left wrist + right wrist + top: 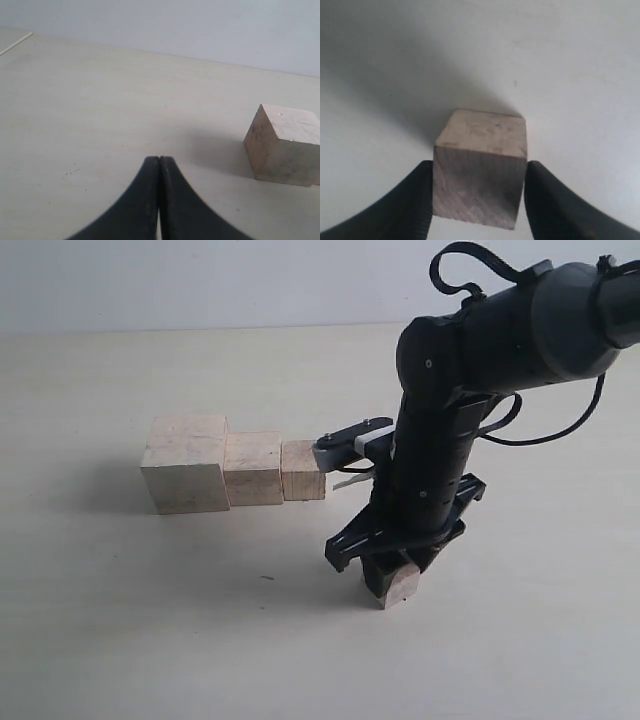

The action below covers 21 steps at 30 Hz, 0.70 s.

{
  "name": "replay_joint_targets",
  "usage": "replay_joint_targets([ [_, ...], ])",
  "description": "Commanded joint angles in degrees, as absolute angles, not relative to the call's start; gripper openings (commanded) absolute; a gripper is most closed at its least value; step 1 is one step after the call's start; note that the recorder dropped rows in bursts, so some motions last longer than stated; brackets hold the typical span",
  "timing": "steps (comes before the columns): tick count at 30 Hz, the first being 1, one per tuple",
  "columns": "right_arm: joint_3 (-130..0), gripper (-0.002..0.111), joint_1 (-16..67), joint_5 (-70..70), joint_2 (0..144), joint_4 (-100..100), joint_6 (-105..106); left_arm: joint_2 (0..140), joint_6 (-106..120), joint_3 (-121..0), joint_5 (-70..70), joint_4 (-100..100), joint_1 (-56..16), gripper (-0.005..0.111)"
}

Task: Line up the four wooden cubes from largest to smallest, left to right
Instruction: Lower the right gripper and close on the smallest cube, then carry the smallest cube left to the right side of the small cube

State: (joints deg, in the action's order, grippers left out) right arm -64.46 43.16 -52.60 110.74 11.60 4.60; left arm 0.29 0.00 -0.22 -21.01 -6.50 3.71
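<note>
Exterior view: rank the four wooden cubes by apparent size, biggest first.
1. left-end cube of the row
2. middle cube
3. right-end cube
4. lone cube: partly hidden and likely nearer the camera, yet clearly smallest

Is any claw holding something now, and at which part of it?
The right claw holds the smallest wooden cube by two opposite side faces. The left claw is shut on nothing.

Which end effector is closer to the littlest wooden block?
Right. The right end effector grips the littlest block from both sides. The left end effector is shut, facing the biggest block at the row's other end.
</note>
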Motion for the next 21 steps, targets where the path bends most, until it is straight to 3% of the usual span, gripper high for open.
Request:
replay_joint_targets([
  [1,-64.3,0.051,43.3,-52.77,110.75,10.01,2.91,0.0,0.0,0.0,-20.53,-6.44,3.31,0.0],
  [5,-64.44,0.035,43.3,-54.35,110.21,8.77,1.46,0.0,0.0,0.0,-20.53,-6.44,3.31,0.0],
  [10,-64.44,0.0,42.98,-52.87,107.87,7.03,1.46,0.0,0.0,0.0,-20.53,-6.44,3.31,0.0],
  [21,-69.16,0.0,31.71,-48.55,105.45,1.4,7.58,0.0,0.0,0.0,-20.53,-6.44,3.31,0.0],
])
